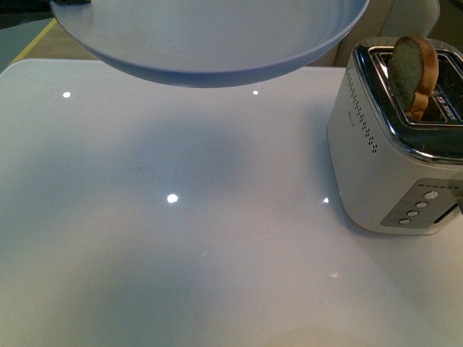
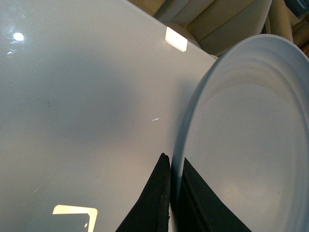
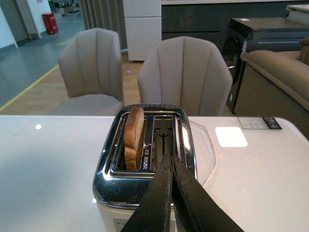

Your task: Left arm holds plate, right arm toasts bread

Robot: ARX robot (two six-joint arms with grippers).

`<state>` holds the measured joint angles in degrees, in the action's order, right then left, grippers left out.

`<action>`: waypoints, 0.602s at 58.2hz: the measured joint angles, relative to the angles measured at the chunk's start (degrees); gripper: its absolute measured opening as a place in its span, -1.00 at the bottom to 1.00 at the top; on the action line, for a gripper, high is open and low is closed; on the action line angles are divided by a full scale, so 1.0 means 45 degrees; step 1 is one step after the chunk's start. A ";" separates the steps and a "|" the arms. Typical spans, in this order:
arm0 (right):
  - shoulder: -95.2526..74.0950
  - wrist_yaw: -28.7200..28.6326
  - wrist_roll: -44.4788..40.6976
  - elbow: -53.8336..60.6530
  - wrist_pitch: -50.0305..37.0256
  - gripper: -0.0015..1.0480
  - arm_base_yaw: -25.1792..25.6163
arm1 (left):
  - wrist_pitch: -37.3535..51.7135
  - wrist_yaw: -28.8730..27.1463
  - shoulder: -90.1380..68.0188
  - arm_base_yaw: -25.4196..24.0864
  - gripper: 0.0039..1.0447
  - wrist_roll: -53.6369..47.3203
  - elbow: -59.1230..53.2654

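The pale blue-white plate (image 1: pixel 210 36) hangs in the air over the far part of the white table, filling the top of the front view. My left gripper (image 2: pixel 171 164) is shut on the plate's rim (image 2: pixel 186 125), one black finger on each side of it. The bread (image 1: pixel 412 72) stands upright in one slot of the white and chrome toaster (image 1: pixel 376 166) at the table's right, its rounded top sticking out. In the right wrist view the bread (image 3: pixel 134 137) is in the slot beside the empty one. My right gripper (image 3: pixel 171 162) is shut and empty, above the toaster's (image 3: pixel 145 179) empty slot.
The glossy white table (image 1: pixel 181 238) stretches under the plate. Two beige chairs (image 3: pixel 186 72) stand behind the far edge. A sofa (image 3: pixel 280 72) and a dark cabinet lie beyond on the right.
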<state>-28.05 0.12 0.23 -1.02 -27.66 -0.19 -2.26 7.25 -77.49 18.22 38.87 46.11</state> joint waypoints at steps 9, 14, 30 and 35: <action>0.0971 0.0000 0.0000 0.0000 0.0899 -0.97 0.0000 | -0.0005 0.0005 0.0034 0.0029 -0.95 0.0000 0.0005; 0.1535 0.0000 0.0000 0.0000 0.1467 -0.97 0.0000 | -0.0053 -0.0005 0.0068 0.0034 -0.95 0.0000 0.0010; 0.3128 0.0000 0.0000 0.0000 0.3036 -0.97 0.0000 | -0.0087 -0.0015 0.0209 0.0097 -0.95 0.0000 0.0015; 0.3555 0.0000 0.0000 0.0000 0.3453 -0.97 0.0000 | -0.0097 -0.0010 0.0223 0.0107 -0.95 0.0000 0.0015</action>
<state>-12.05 0.12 0.23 -1.02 -12.12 -0.19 -2.70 7.20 -76.49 18.70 38.87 46.17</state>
